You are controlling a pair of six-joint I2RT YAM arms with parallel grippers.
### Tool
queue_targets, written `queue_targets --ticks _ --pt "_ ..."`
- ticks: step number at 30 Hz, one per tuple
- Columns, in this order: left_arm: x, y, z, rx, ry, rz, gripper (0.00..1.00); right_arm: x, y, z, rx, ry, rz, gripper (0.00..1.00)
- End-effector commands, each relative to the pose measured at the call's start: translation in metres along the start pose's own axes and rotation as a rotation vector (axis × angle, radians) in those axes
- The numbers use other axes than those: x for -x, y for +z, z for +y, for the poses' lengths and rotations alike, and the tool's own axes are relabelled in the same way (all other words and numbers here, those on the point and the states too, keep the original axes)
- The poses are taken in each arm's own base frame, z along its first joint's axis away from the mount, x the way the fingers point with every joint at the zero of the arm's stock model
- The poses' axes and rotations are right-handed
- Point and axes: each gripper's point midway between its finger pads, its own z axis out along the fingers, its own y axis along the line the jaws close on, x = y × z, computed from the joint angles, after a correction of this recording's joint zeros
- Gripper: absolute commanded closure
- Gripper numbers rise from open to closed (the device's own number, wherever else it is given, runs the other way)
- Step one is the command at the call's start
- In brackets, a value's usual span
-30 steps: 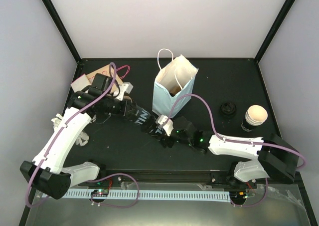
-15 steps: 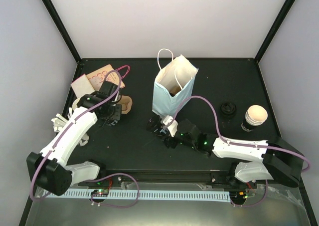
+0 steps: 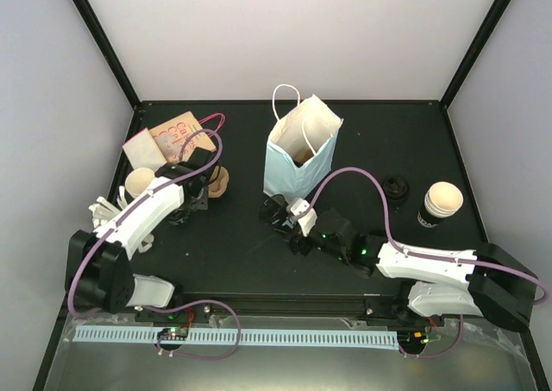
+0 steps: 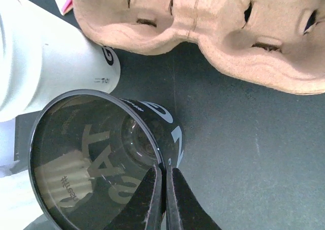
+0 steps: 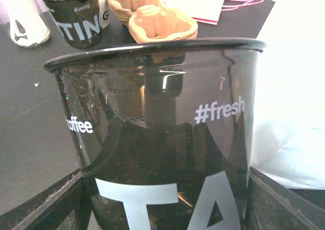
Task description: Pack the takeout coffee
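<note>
My left gripper [image 4: 165,168] is shut on the rim of an open black takeout cup [image 4: 101,154], pinching its wall. That cup stands by the cardboard cup carrier [image 4: 213,32], with a stack of white cups [image 4: 45,62] beside it. In the top view this left gripper [image 3: 191,203] is at the left, next to the carrier [image 3: 217,180]. My right gripper [image 5: 162,189] holds a second black cup [image 5: 162,138] with a finger on each side. The cup fills the right wrist view. From above, the right gripper [image 3: 280,214] is just in front of the open paper bag [image 3: 297,154].
A stack of open paper cups with white rims stands at the right, and a loose black lid [image 3: 395,186] lies beside it. A printed card [image 3: 172,136] lies at the back left. A stack of open white cups [image 3: 138,182] sits by the left arm.
The two grippers were together at the table's middle. My left arm has since pulled back left with its black cup to the carrier. The right gripper kept its cup near the bag.
</note>
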Motion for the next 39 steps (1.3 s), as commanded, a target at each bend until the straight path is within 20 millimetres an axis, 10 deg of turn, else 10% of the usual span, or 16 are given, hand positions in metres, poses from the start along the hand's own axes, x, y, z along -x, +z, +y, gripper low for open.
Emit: queue_targets --ticks 1,12,24,39 --pt "0.006 0.014 -0.002 0.031 -0.032 -0.003 0.98 0.016 -0.005 -0.003 -0.023 0.019 -0.074 0.23" --pt "0.010 -0.009 -0.020 -0.112 -0.001 0.015 0.47 0.014 -0.006 -0.003 -0.021 0.026 -0.086 0.22" --pt "0.007 -0.169 -0.118 -1.077 0.199 -0.133 0.25 0.022 -0.013 -0.002 -0.010 0.030 -0.133 0.22" --pt "-0.019 -0.156 -0.157 -1.304 0.163 0.075 0.40 0.026 -0.016 0.008 0.055 0.020 -0.161 0.20"
